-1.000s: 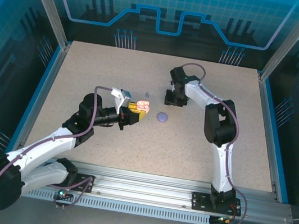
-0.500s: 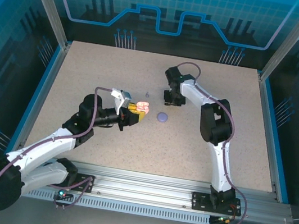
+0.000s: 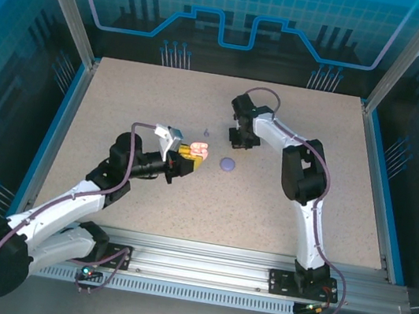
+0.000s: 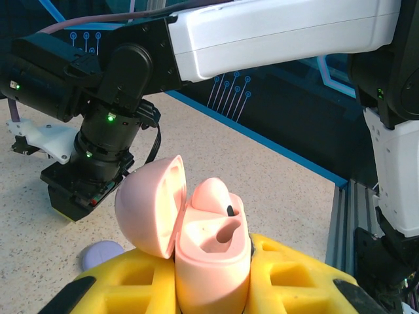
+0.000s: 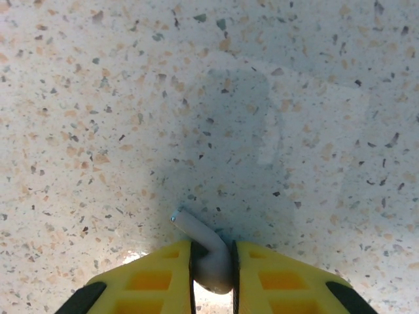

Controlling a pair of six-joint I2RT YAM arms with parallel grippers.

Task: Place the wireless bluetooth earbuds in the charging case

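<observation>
My left gripper [image 3: 192, 153] is shut on the pink charging case [image 4: 211, 252], held above the table with its lid [image 4: 149, 208] swung open to the left. One pale pink earbud [image 4: 213, 195] sits in the far socket; the near socket is empty. My right gripper [image 5: 213, 263] is down at the table surface, its yellow fingers [image 5: 154, 281] shut on a pale earbud [image 5: 208, 252] whose stem points up and to the left. In the top view the right gripper [image 3: 242, 140] stands right of the case.
A round lilac case [image 3: 227, 164] lies shut on the table between the two grippers, also seen in the left wrist view [image 4: 101, 252]. A tiny lilac earbud [image 3: 206, 133] lies just beyond the pink case. Blue walls [image 3: 61, 126] border the speckled table.
The right gripper shifted slightly down and its fingers closed onto the pale earbud on the table. The left arm and the pink case have not moved.
</observation>
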